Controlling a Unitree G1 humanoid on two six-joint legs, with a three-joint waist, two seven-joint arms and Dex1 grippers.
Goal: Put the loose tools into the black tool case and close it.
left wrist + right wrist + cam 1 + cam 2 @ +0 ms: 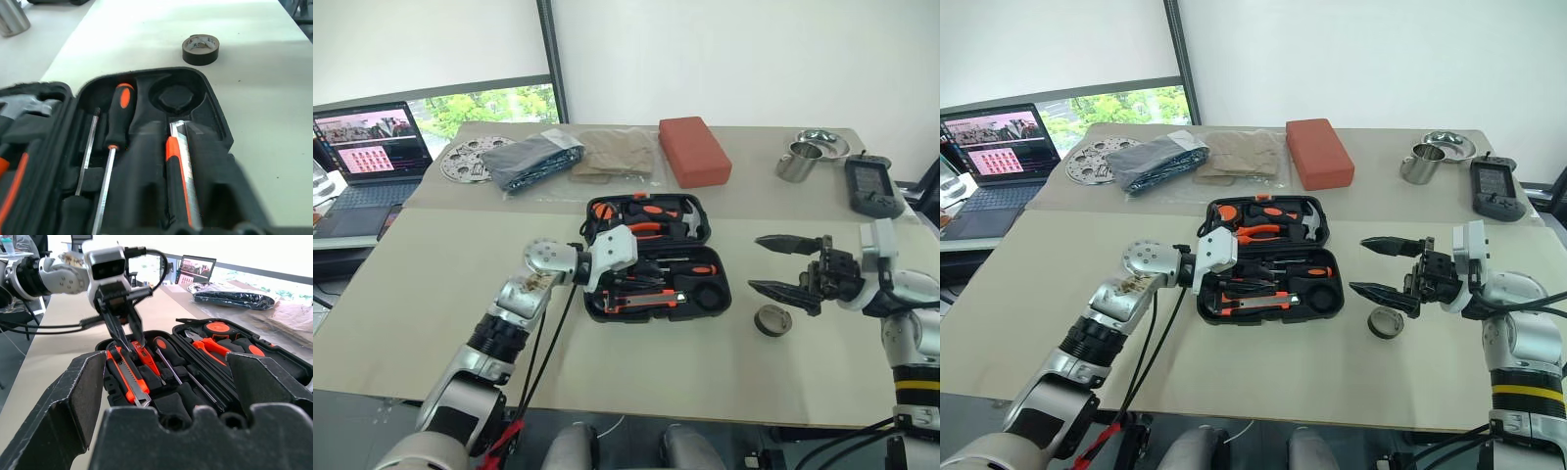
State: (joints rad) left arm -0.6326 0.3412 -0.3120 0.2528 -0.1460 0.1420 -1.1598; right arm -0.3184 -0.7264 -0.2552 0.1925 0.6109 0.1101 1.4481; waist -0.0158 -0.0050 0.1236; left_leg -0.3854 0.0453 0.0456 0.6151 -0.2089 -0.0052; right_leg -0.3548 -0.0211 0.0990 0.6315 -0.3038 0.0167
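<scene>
Right wrist view shows left gripper (128,335) with fingers apart over slots of open black moulded-plastic tool case (658,257) mid-table, right gripper (785,264) spread empty beside small round grey tape roll (771,319); probably next: picking up roll, seating it in round recess.

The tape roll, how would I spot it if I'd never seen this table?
Find the open black tool case in the middle of the table. Just off its near right corner, below the right gripper, lies the tape roll: a small grey ring lying flat, the one tool outside the case.
</scene>
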